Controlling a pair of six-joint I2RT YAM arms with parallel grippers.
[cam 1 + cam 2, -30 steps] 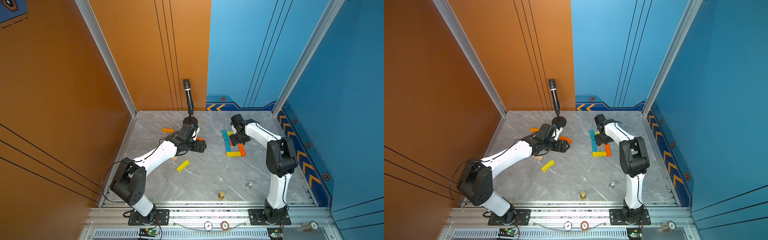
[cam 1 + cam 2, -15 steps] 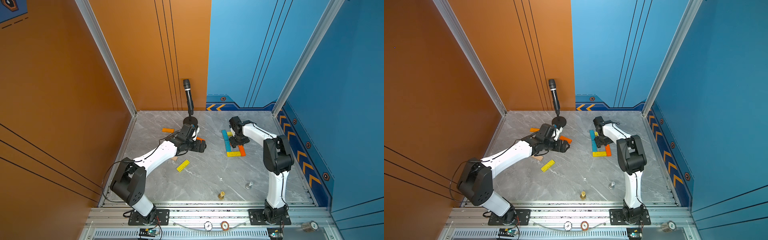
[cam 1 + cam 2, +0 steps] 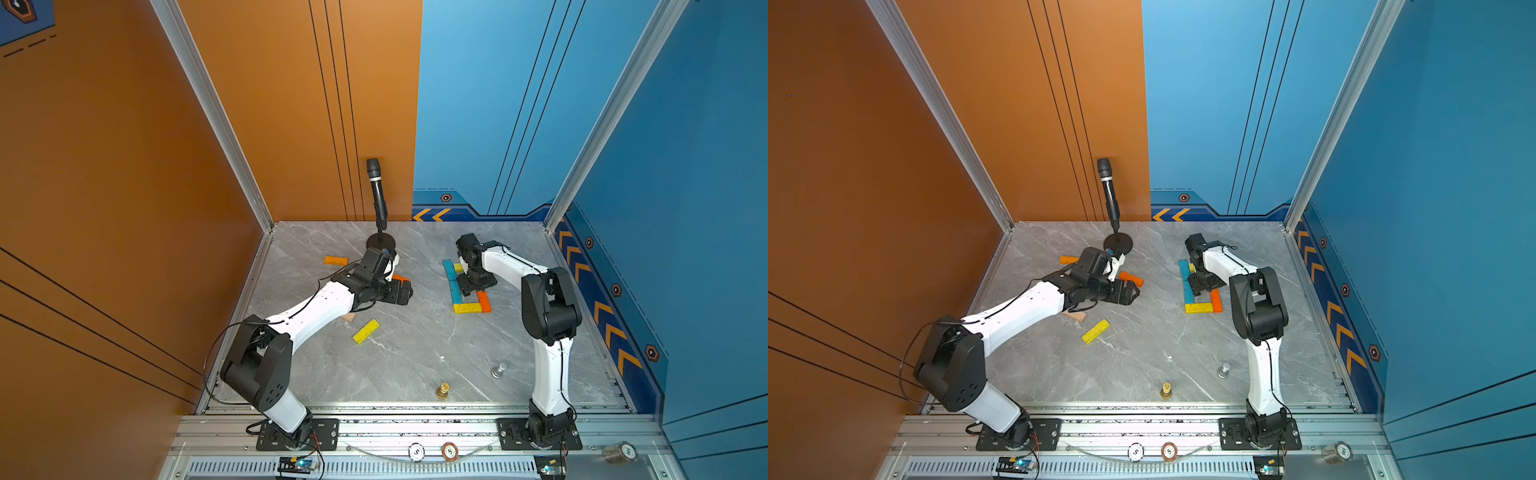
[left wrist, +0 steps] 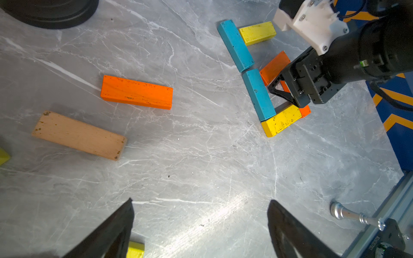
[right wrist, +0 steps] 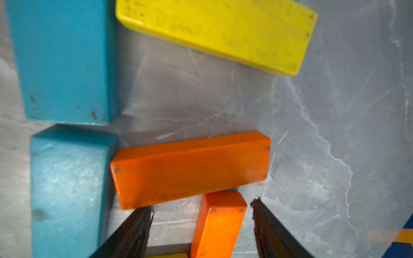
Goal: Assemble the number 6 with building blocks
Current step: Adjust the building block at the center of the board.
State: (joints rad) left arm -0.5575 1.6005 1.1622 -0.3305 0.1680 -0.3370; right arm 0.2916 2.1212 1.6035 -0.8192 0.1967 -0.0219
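- The gold chess piece (image 3: 443, 390) and the silver chess piece (image 3: 498, 370) stood at the near edge of the counter (image 3: 415, 353), well apart from the blocks; I think they had no part in the job
- A loose yellow block (image 3: 366, 331) lay flat and slanted, and a plain tan block (image 4: 79, 135) lay just past it, half hidden under the left arm in both top views
- The left tool (image 4: 201, 223) hung well above bare counter with its jaws wide apart and nothing between them; it looked ready to fetch a spare, and a loose orange block (image 4: 136, 92) lay near
- The six (image 3: 455, 291) sat on the right half of the counter, well apart from the loose blocks
- Its bottom yellow block (image 4: 281, 120), side orange block (image 5: 220, 223) and middle orange block (image 5: 190, 167) made the loop
- The near blue block (image 5: 67, 189) and far blue block (image 5: 62, 60) lay end to end as the tall side, and the top yellow block (image 5: 214, 33) lay a bit crooked as the cap
- The paint was bright but chipped at the corners
- The right tool (image 5: 201, 207) pointed down into the loop, jaws partly open on each side of the side orange block, a gap showing, so it gripped nothing; I think it was there to straighten that block
- Farthest back lay another orange block (image 3: 336, 260) and a microphone (image 3: 377, 195) on its stand
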